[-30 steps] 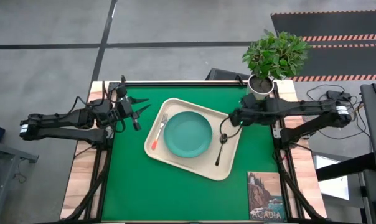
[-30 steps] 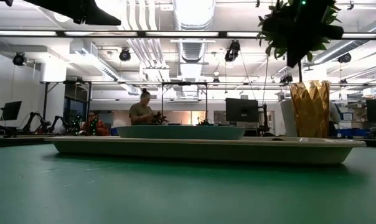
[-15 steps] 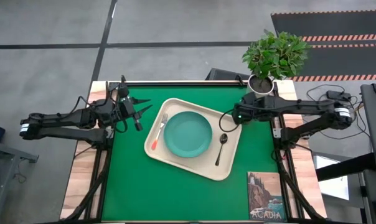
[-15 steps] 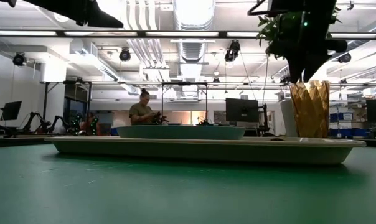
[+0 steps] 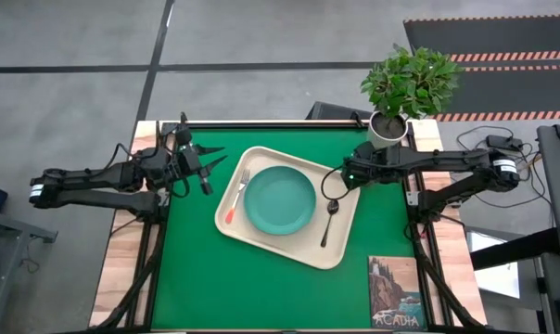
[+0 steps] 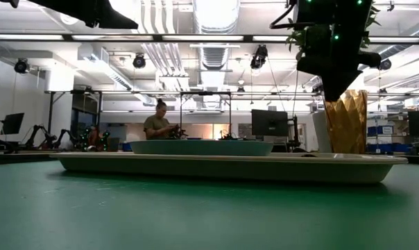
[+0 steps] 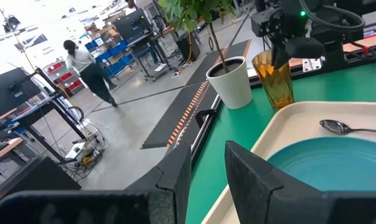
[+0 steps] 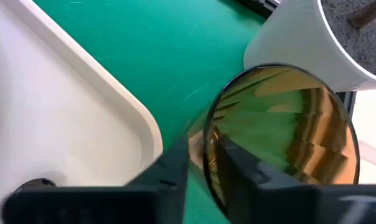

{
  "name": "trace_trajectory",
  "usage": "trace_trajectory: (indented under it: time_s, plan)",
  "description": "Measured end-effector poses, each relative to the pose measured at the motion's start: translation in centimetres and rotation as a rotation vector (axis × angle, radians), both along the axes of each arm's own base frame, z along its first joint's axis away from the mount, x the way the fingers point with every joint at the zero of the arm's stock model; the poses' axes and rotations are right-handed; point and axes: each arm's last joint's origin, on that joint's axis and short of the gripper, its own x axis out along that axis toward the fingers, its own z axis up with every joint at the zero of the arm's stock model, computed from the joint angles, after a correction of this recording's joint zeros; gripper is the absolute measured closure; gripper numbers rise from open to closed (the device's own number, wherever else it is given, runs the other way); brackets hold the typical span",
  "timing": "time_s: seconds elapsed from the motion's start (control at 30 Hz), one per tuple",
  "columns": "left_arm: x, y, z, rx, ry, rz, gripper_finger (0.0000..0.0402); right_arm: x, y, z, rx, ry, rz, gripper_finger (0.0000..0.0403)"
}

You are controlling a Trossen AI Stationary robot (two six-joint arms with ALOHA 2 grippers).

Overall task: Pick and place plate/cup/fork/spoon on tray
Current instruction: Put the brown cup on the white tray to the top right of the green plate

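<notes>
Two dark arms reach over the desk in the high view, whose top is a green mat framed by wood edges. The tray lies turned at an angle mid-desk, holding the plate in its middle, the fork along its left rim and the spoon along its right. The left gripper hangs above the mat near the desk's left edge, fingers spread apart and holding nothing. The right gripper sits by the tray's far right corner, close to a potted plant at the desk's far right corner. A postcard-like picture lies at the near right corner. Grey floor with hazard stripes surrounds the desk.

At desk level, the tray and plate show edge-on, and the cup stands upright on the mat beyond the tray's right end, under the right gripper. Behind is a workshop hall with ceiling ducts, monitors and a person standing.

From the left wrist, the open fingers frame only the mat and the tray's edge; also in view are the cup beside the white pot, the spoon on the tray, and a person walking.

From the right wrist, the fingers straddle the cup's rim, one outside and one inside the wall; whether they press it I cannot tell.
</notes>
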Motion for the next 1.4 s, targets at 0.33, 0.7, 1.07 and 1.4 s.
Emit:
trace_trajectory:
  time_s: [0.33,0.7,1.07,1.4]
  plan:
    - [0.0,0.0,0.0,0.0,-0.001,0.0,0.032,0.7,0.0,2.5,0.006,-0.054,0.041,0.0393]
    - [0.0,0.0,0.0,0.001,0.0,0.0,0.032,2.9,2.7,6.4,-0.013,-0.194,0.212,0.0394]
    - [0.0,0.0,0.0,0.001,0.0,0.0,0.032,8.4,4.0,2.0,-0.016,-0.124,0.338,0.0394]
    - [0.0,0.0,0.0,0.003,0.0,0.0,0.032,9.6,4.0,0.4,-0.015,-0.09,0.336,0.0355]
